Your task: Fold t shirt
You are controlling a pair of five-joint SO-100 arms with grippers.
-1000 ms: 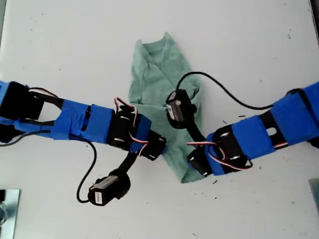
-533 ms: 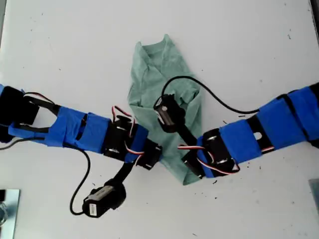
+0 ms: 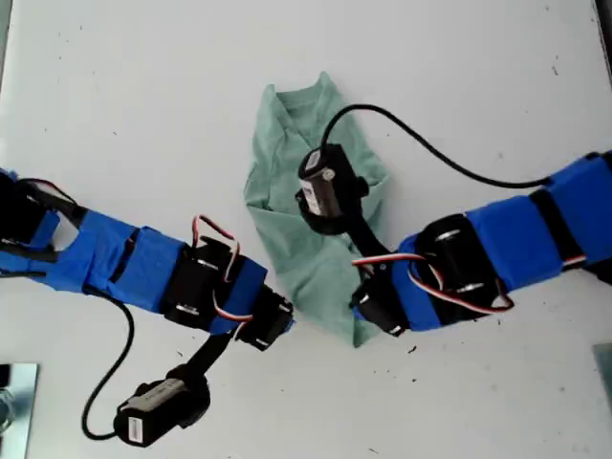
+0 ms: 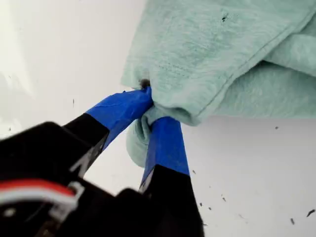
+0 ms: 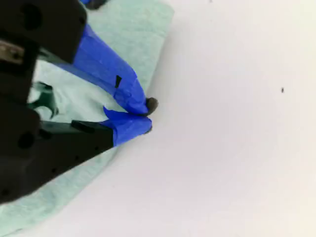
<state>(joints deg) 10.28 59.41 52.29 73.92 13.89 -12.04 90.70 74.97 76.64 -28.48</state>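
Your first claw point(image 4: 150, 106) is clamped on the hem of the t shirt point(image 3: 311, 215). Your second claw point(image 5: 140, 116) is closed with nothing in it, at the shirt's edge. The white bench point(image 3: 143, 105) lies open all around.

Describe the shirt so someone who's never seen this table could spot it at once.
On the white table, look at the middle where the two blue arms meet. The pale sage-green cotton t shirt lies there crumpled lengthwise, the only cloth and only green thing.

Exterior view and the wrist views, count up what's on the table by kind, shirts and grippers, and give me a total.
t shirt: 1
Grippers: 2 (my first gripper, my second gripper)
Total: 3
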